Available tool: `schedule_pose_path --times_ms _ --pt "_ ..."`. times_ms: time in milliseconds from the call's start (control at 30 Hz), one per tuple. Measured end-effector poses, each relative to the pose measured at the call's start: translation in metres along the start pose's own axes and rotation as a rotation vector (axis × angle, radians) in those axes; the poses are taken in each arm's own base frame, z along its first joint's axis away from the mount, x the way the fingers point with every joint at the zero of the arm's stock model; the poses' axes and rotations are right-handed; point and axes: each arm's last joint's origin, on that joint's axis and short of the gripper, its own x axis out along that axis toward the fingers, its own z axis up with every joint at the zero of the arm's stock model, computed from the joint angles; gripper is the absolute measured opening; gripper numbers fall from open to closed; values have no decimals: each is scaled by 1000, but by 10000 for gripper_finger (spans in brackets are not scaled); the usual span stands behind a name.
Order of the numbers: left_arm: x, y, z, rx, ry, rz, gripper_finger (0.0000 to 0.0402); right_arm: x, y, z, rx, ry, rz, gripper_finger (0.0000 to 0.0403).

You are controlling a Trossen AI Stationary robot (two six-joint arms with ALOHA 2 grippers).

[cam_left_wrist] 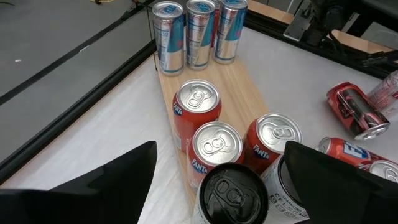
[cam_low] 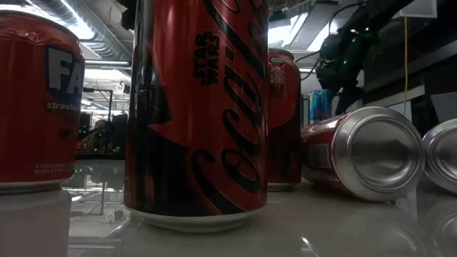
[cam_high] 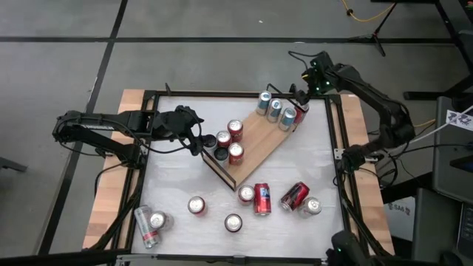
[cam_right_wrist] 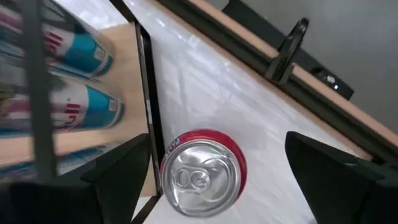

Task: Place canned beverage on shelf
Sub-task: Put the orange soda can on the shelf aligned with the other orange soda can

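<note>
The shelf [cam_high: 259, 137] is a light-wood board lying slantwise on the white tabletop. Three slim silver-and-blue cans [cam_left_wrist: 199, 31] stand at its far end, and several red and black cans [cam_left_wrist: 214, 146] at its near end. My left gripper [cam_high: 198, 140] hovers open at the shelf's near end, above a black-topped can [cam_left_wrist: 233, 193]. My right gripper [cam_high: 301, 100] hangs open over the shelf's far end. An upright red can [cam_right_wrist: 202, 174] shows between its fingers, standing on the table just outside the shelf's black end rail [cam_right_wrist: 149, 106].
Several loose cans stand or lie on the tabletop's near half: two red ones on their sides [cam_high: 262, 199] [cam_high: 295, 196], upright ones [cam_high: 196, 205] [cam_high: 233, 222], and a pair at the near left corner [cam_high: 151, 223]. A black frame [cam_high: 336, 133] edges the table.
</note>
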Motion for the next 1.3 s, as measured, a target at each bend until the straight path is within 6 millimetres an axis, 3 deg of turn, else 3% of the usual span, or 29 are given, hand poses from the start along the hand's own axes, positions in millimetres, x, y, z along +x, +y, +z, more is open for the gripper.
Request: schedule_pose_path --times_ms 367,1133,1300 --pt "0 0 0 0 0 0 346 21 -3 -5 19 142 42 363" --pt "0 0 0 0 0 0 346 21 -2 -8 -67 177 49 363" --pt "0 0 0 0 0 0 346 29 -4 -8 -58 208 67 363"
